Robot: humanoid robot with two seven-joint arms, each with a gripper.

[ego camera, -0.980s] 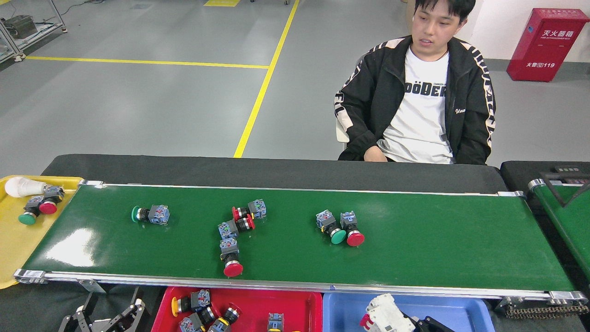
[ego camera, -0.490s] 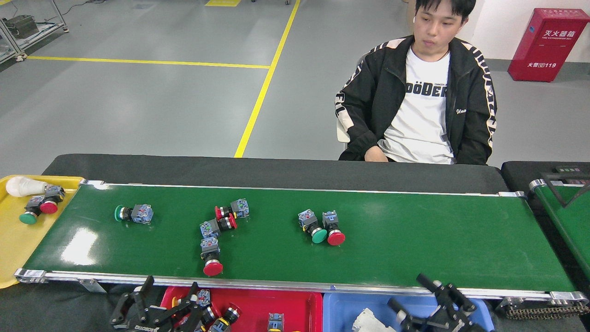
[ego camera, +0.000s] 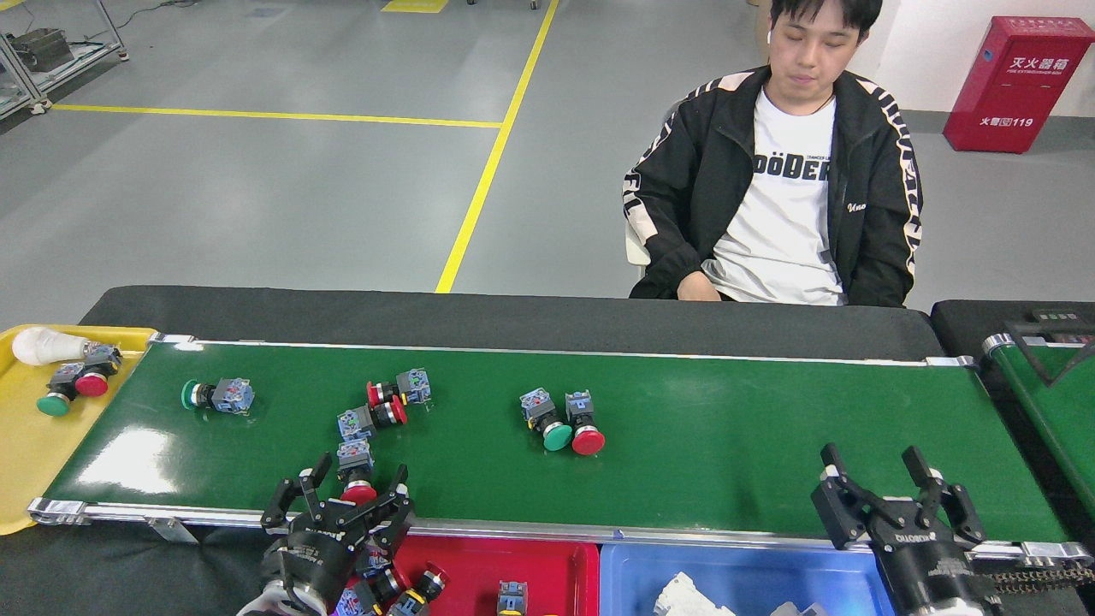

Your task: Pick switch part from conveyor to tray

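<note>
Both arms have come up from the bottom edge within the last second. The left gripper [ego camera: 355, 483] is now reaching over the near rail of the conveyor [ego camera: 770, 428], jaws apart, straddling the red-capped switch part [ego camera: 356, 473] lying nearest that rail; whether the fingers are touching it cannot be told. The right gripper [ego camera: 890, 483] is rising over the near rail on the right, jaws apart and holding nothing, after leaving a white part in the blue tray [ego camera: 736, 569]. All switch parts are drifting left with the belt, so the left grasp likely needs to close soon. The red tray [ego camera: 530, 560] is sitting just below the rail. The target's cap is half hidden behind the left gripper. Both trays are cut off at the bottom edge.
</note>
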